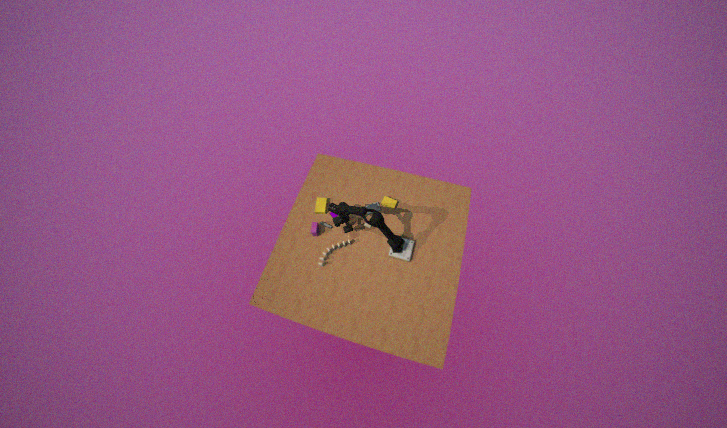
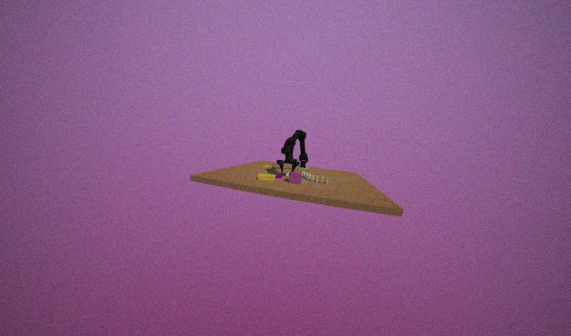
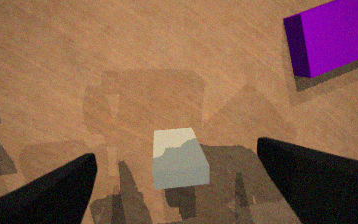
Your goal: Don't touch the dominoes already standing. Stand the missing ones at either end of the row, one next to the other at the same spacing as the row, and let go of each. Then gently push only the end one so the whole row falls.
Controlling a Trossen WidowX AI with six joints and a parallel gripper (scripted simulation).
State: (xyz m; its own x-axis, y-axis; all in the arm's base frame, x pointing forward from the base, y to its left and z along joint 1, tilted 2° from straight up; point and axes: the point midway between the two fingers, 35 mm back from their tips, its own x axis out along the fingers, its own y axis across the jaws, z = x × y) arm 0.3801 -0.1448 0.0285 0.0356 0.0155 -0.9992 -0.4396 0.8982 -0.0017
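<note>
A curved row of several cream dominoes (image 1: 328,249) (image 2: 322,180) stands upright. One loose domino (image 1: 366,225) (image 2: 287,173) (image 3: 180,160) lies apart from the row, with a cream top partly in shadow; it appears to lie flat. Another loose domino (image 1: 327,225), greyish, lies beside the magenta block. My gripper (image 2: 287,170) (image 3: 179,153) is open and low over the table. In the wrist view its fingers are wide apart on either side of the cream loose domino, with gaps on both sides. How high the fingertips are above the table is hard to tell.
A magenta block (image 1: 314,229) (image 2: 294,177) and a violet block (image 1: 334,214) (image 2: 278,176) (image 3: 337,40) are near the arm's hand. One yellow block (image 1: 321,205) (image 2: 266,177) is beyond them; another yellow block (image 1: 389,202) (image 2: 267,166) is nearer the arm's base (image 1: 403,254).
</note>
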